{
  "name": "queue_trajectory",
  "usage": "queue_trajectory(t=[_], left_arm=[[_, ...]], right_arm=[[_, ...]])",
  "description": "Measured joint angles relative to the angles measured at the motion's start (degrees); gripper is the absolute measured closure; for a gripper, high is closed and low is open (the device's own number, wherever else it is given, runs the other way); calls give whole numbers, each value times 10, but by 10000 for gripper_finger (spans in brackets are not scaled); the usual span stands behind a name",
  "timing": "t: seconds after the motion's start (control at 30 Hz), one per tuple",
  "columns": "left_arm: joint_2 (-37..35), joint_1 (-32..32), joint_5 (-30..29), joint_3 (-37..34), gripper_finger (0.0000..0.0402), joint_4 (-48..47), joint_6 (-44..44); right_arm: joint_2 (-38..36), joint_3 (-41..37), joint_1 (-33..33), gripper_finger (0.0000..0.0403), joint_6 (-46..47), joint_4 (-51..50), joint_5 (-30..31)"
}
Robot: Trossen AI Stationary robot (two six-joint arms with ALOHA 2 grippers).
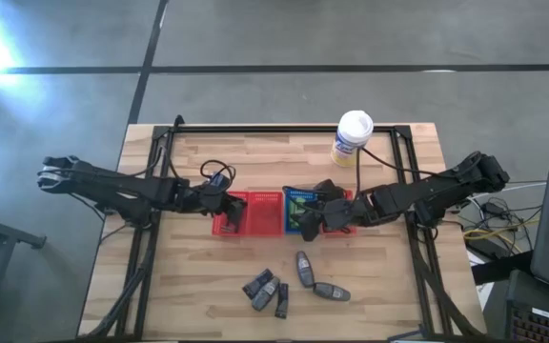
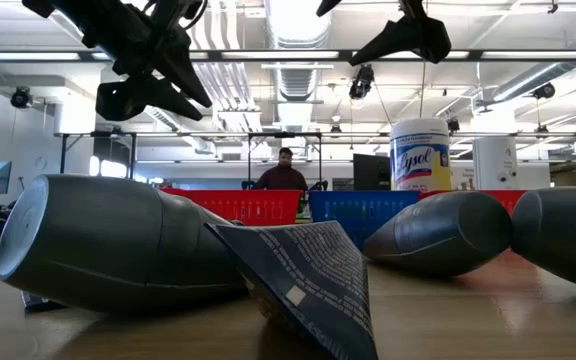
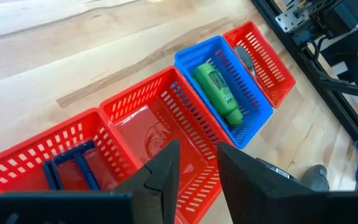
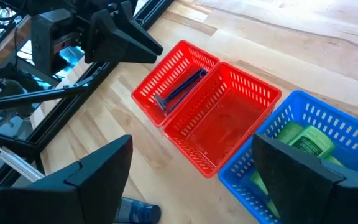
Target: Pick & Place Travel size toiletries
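Note:
Several dark grey oval tubes (image 1: pixel 303 268) and a thin black piece (image 1: pixel 281 300) lie on the table near its near edge; they fill the low view (image 2: pixel 118 240). Four mesh baskets stand in a row. Green bottles (image 3: pixel 218 89) lie in the blue basket (image 3: pixel 253 124). Dark blue stick-like pieces (image 3: pixel 73 165) lie in the end red basket, and a grey tube (image 3: pixel 246 59) in the other end one. My left gripper (image 3: pixel 197 171) hovers open and empty above the red baskets. My right gripper (image 4: pixel 191 180) hovers wide open and empty above the blue basket (image 1: pixel 298 211).
A white tub with a yellow label (image 1: pixel 353 138) stands near the far edge, right of centre. A black frame (image 1: pixel 284 129) runs around the tabletop. One red basket (image 4: pixel 219 118) holds nothing. Bare wood lies between the baskets and the tubes. A person (image 2: pixel 285 172) stands beyond the table.

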Motion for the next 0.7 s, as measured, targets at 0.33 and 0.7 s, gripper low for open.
queue_trajectory(t=[0.33, 0.7], left_arm=[[0, 0, 0, 0, 291, 0, 0], [0, 0, 1, 0, 291, 0, -1]], right_arm=[[0, 0, 0, 48, -1, 0, 0], [0, 0, 0, 58, 2, 0, -1]])
